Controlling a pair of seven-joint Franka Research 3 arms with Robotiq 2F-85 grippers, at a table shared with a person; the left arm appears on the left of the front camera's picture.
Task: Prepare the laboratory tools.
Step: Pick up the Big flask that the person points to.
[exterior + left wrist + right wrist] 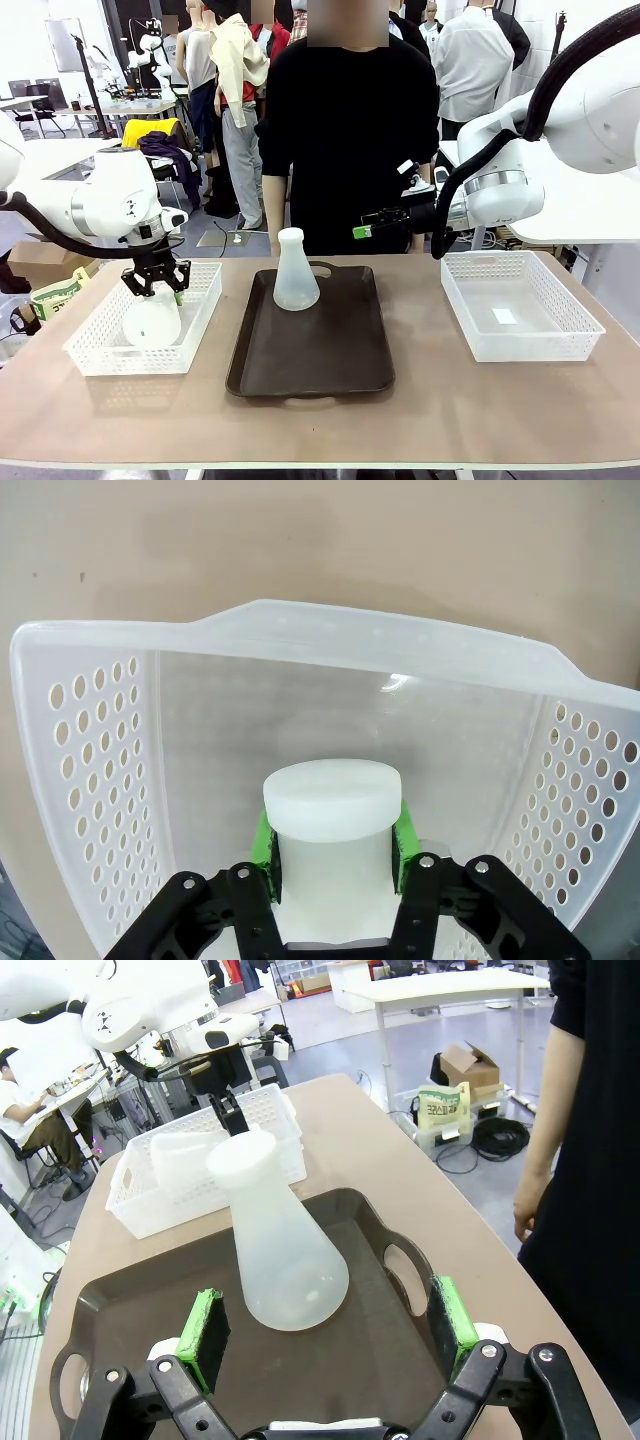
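The left pincer (156,284) is clenched on the neck of a flask (152,320). In the left wrist view its green pads (263,842) press both sides of that neck, just behind the flat top of the flask (332,810). This flask is on its side inside the left basket (100,352), which sits on the surface (450,410) just left of the tray (310,365). Whether its side rests on the basket floor cannot be told.

The right pincer (366,228) hangs in the air over the tray's far right corner, released, holding nothing. In the right wrist view its pads (205,1325) stand wide apart. Between them, farther off, the second flask (285,1250) stands upright on the tray (130,1310), apart from both pads. In the front view this second flask (295,272) is on the tray's far half.

The right basket (520,345) sits right of the tray. A person (345,130) in black stands behind the tray's far edge.
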